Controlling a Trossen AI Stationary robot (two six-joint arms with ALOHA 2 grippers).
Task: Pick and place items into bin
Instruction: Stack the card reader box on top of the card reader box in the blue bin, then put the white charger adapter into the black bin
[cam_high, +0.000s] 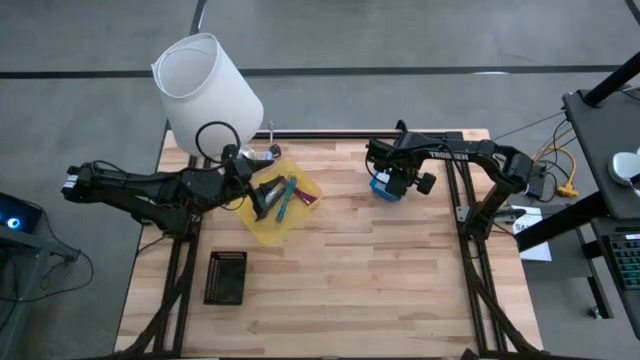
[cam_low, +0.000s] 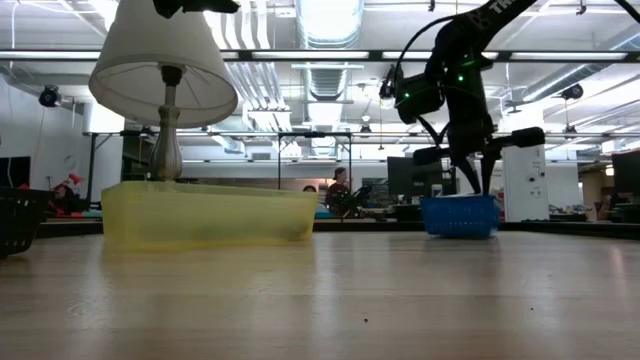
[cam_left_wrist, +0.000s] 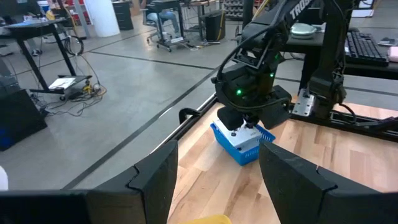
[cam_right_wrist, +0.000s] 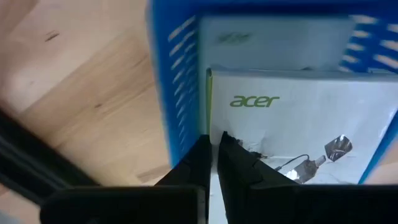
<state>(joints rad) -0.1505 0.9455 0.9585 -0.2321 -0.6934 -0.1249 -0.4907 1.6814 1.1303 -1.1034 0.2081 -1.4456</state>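
A yellow bin (cam_high: 285, 228) (cam_low: 205, 212) sits beside the white lamp (cam_high: 205, 90). It holds a teal pen (cam_high: 283, 200) and purple pieces (cam_high: 303, 197). My left gripper (cam_high: 262, 195) (cam_left_wrist: 214, 180) hovers over this bin, fingers half open, touching nothing. A small blue basket (cam_high: 380, 190) (cam_low: 458, 215) (cam_left_wrist: 239, 152) (cam_right_wrist: 177, 81) holds two white packets, one marked "acer" (cam_right_wrist: 280, 124) lying on the other (cam_right_wrist: 273, 37). My right gripper (cam_high: 392, 183) (cam_right_wrist: 214, 155) reaches down into that basket, fingers almost together. My right gripper comes from above, pointing down into the blue basket. Its two fingers stand at the upper white packet's long side edge (cam_right_wrist: 210, 121), one on each side with a thin gap between, and seem to pinch that edge. The packet lies flat in the basket on the other packet.
A black mesh basket (cam_high: 225, 277) stands on the near left of the wooden table (cam_high: 400, 280). The lamp's base (cam_low: 165, 150) rises just behind the yellow bin. The table's middle and near right are bare wood. People and desks show in the room beyond.
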